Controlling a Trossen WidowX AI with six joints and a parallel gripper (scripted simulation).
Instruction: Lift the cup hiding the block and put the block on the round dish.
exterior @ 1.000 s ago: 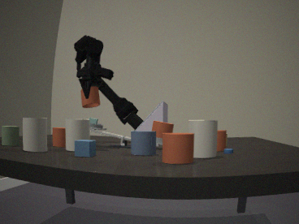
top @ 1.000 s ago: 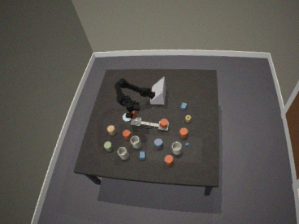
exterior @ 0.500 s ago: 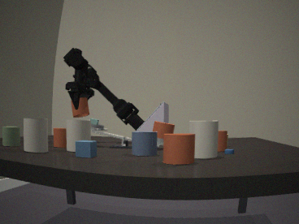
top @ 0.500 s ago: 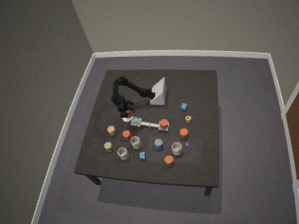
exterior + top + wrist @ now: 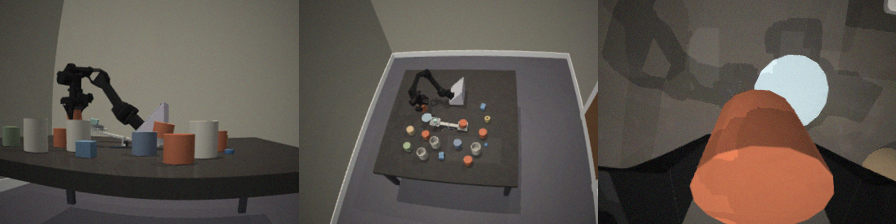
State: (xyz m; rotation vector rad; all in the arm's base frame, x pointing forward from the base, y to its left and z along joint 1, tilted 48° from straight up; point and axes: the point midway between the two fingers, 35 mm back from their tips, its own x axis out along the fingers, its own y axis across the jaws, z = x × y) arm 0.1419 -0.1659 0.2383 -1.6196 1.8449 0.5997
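My gripper [image 5: 421,107] [image 5: 75,111] [image 5: 757,142] is shut on an orange cup [image 5: 424,108] [image 5: 77,115] [image 5: 763,185], behind the pale blue round dish [image 5: 426,118] [image 5: 803,82] in the top view. In the wrist view the cup covers part of the dish's edge. A small teal block [image 5: 435,120] [image 5: 94,121] sits uncovered on the left end of the white balance [image 5: 444,123] [image 5: 110,134]. The other orange cup [image 5: 462,123] [image 5: 163,129] stands on the right end. The beam is tilted, left end higher. The dish is hidden in the exterior view.
A pale wedge [image 5: 458,94] [image 5: 157,118] stands behind the balance. In front are an orange cup [image 5: 426,135], pale cups [image 5: 435,143] [image 5: 422,153], a blue cup [image 5: 457,144] and a tan cup [image 5: 410,130]. Blue blocks [image 5: 441,156] [image 5: 483,106] lie farther out.
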